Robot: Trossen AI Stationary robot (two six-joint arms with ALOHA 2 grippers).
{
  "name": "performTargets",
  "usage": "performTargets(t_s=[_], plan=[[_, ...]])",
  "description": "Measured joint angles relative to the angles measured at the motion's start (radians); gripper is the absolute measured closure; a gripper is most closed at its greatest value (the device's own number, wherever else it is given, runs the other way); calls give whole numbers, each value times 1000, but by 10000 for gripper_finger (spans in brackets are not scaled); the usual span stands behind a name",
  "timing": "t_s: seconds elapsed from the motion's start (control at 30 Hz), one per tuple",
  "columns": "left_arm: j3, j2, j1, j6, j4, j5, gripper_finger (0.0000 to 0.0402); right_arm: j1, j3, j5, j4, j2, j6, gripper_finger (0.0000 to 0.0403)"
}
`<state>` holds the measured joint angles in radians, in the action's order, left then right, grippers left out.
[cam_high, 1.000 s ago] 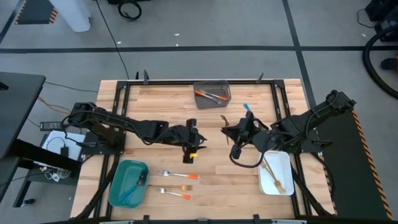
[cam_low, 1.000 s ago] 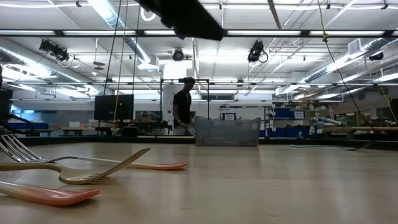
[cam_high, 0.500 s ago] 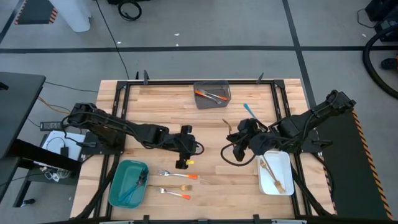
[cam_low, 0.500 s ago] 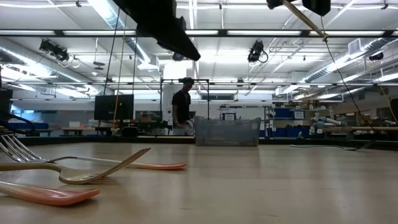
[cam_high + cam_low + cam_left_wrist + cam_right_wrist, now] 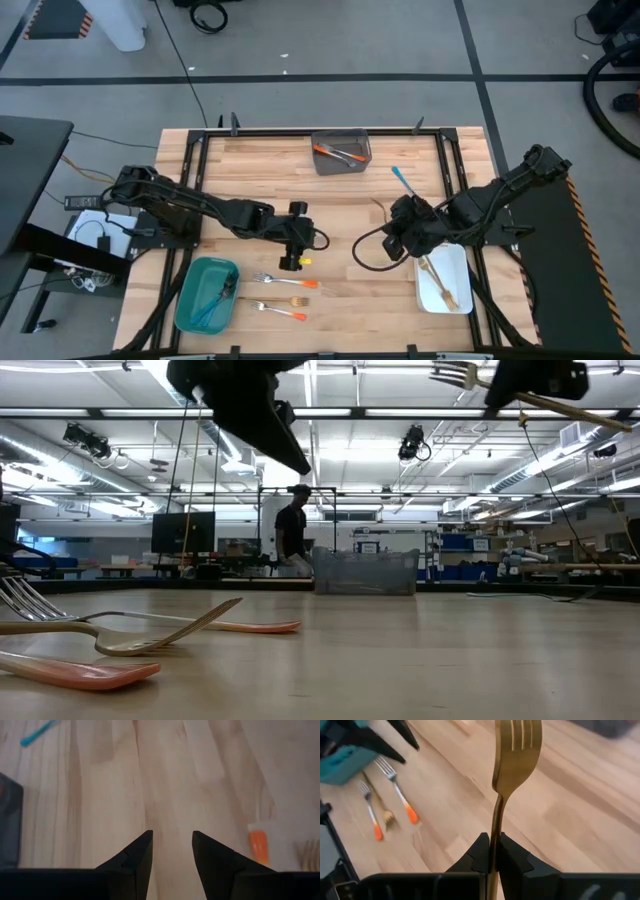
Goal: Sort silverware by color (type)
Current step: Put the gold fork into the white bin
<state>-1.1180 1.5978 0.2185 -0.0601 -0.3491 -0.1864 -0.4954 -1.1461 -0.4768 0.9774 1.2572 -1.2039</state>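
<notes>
My right gripper [image 5: 491, 854] is shut on a gold fork [image 5: 512, 750] and holds it high above the table's right half [image 5: 470, 374], beside the white bin [image 5: 443, 278]. My left gripper [image 5: 171, 851] hangs open over bare wood near the table's middle [image 5: 292, 260], slanting down, with nothing between its fingers. Below it two orange-handled forks [image 5: 285, 282] [image 5: 282, 308] and a gold fork [image 5: 387, 815] lie flat on the table. A blue utensil [image 5: 402, 180] lies on the wood at the far right. My right gripper pinches the gold fork's handle [image 5: 493, 837] between its two fingers, partway along its length. The head and neck stick out ahead of the fingers, and the handle's free end [image 5: 610, 420] sticks out behind. The fork is lifted clear, nearly level, tines toward the table's left.
A grey bin [image 5: 341, 153] with orange-handled pieces stands at the far middle. A teal bin [image 5: 206, 295] with blue pieces sits at the near left. The white bin holds gold pieces. A person [image 5: 293, 530] stands in the room beyond the table.
My right gripper has carried the gold fork toward the table's right and near side, closer to the white bin, rolling its wrist and tipping downward. My left gripper has tipped downward and sunk a little toward the orange-handled forks, staying open.
</notes>
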Motion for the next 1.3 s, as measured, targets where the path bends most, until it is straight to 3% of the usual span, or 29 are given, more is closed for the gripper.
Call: performTargets(t_s=[0.53,0.73,1.1,1.3], plan=[[0,62,-24,-81,139,0,255,-108,0,27,147,0,-233,373],[111,57,-31,-109,288,0,256,-163,0,39,194,0,-374,373],[146,51,-66,-131,312,-1,256,-240,0,239,258,0,-520,373],[146,31,-62,-164,349,65,256,-317,73,262,281,0,-603,373]])
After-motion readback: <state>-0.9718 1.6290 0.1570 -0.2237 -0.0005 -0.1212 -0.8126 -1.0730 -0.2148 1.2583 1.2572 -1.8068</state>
